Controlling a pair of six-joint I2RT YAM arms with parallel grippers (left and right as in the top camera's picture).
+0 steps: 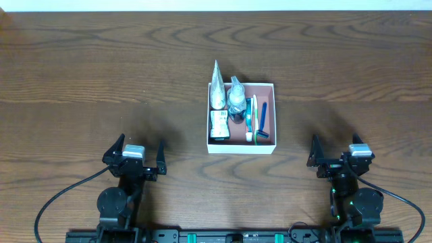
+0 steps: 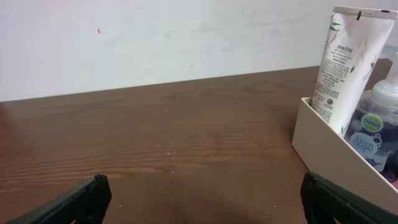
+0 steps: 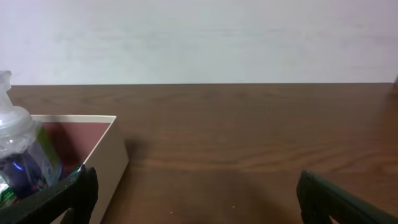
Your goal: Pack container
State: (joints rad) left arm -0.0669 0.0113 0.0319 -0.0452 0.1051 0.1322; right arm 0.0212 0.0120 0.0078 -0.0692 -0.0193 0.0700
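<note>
The container (image 1: 268, 85), a shallow white-walled box with a pinkish-brown floor, sits mid-table. Inside it lie a white Pantene tube (image 1: 217, 90), a clear foam bottle (image 1: 237, 100), a small printed packet (image 1: 219, 125), a green and white toothbrush (image 1: 252, 115) and a blue razor (image 1: 264, 120). My left gripper (image 1: 135, 160) is open and empty at the near left, apart from the box. My right gripper (image 1: 341, 160) is open and empty at the near right. The left wrist view shows the box wall (image 2: 336, 155), tube (image 2: 344, 62) and bottle (image 2: 376, 121). The right wrist view shows the box wall (image 3: 106, 155) and bottle (image 3: 18, 152).
The brown wooden table (image 1: 101, 74) spreads around the box on all sides. A pale wall (image 2: 155, 37) stands behind the far edge. Cables run from both arm bases at the near edge.
</note>
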